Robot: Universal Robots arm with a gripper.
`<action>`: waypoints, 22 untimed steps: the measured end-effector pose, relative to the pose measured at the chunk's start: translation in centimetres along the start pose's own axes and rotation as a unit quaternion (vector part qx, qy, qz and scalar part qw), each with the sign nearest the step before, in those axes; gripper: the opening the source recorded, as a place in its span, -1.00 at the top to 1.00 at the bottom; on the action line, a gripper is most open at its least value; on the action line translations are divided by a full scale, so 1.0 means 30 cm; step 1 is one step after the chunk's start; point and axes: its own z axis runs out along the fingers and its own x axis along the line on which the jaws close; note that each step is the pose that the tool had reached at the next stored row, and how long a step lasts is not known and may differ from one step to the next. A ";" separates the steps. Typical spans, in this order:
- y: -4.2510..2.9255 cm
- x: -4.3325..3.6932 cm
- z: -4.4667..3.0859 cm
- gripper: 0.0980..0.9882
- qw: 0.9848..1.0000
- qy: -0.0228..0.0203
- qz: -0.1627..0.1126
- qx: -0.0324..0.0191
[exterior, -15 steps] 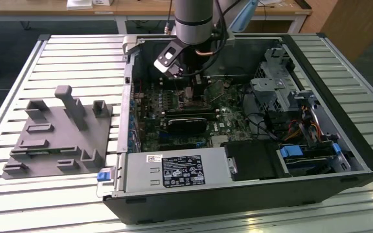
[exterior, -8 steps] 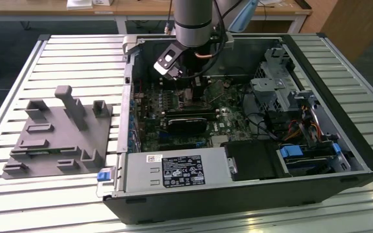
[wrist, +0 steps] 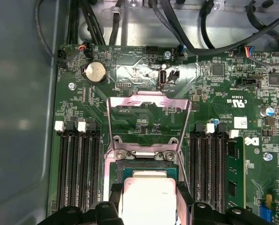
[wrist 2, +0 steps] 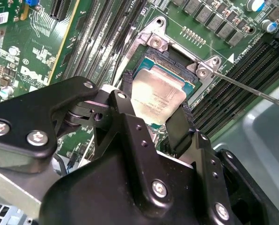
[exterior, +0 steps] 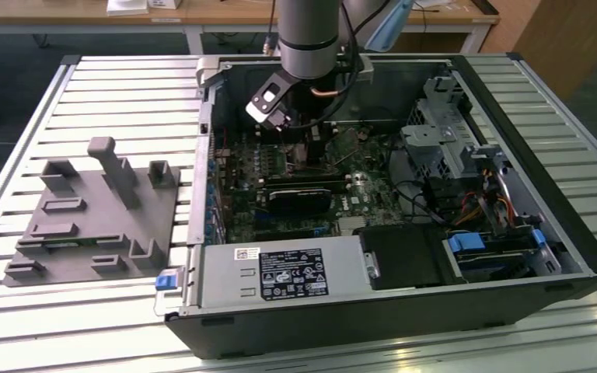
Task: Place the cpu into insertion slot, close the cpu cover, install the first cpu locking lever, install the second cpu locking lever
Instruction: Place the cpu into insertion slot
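Black jaws sat closest to the lens in the second wrist view, set narrow and clamped on the cpu (wrist 2: 156,98) by two opposite edges. Cpu was between the jaws, directly over the insertion slot (wrist 2: 172,60); couldn't tell if it was seated. In the first wrist view, the cpu cover (wrist: 149,102) stood flipped open just beyond the jaws, board visible through its window. Thin lever rod (wrist 2: 252,89) ran out from the slot's corner, away from the jaws. Memory slots (wrist: 78,173) flanked the jaws on both sides. Exterior view: arm (exterior: 309,31) reached down into the open PC case (exterior: 382,330) on the slatted bench (exterior: 122,85). Grey fixture (exterior: 91,210) lay well apart from the jaws, outside the case.
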 end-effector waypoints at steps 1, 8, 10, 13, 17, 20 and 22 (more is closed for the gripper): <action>0.000 0.000 0.004 0.01 1.000 0.000 0.000 0.000; -0.002 0.001 0.024 0.01 1.000 -0.001 0.000 0.000; -0.003 0.002 0.029 0.01 1.000 -0.001 0.000 0.000; -0.004 0.006 0.035 0.01 1.000 -0.002 0.000 0.000; -0.004 0.012 0.042 0.01 1.000 -0.004 0.000 0.001; -0.005 0.016 0.048 0.01 1.000 -0.004 0.000 0.001; -0.005 0.018 0.051 0.01 1.000 -0.005 0.000 0.001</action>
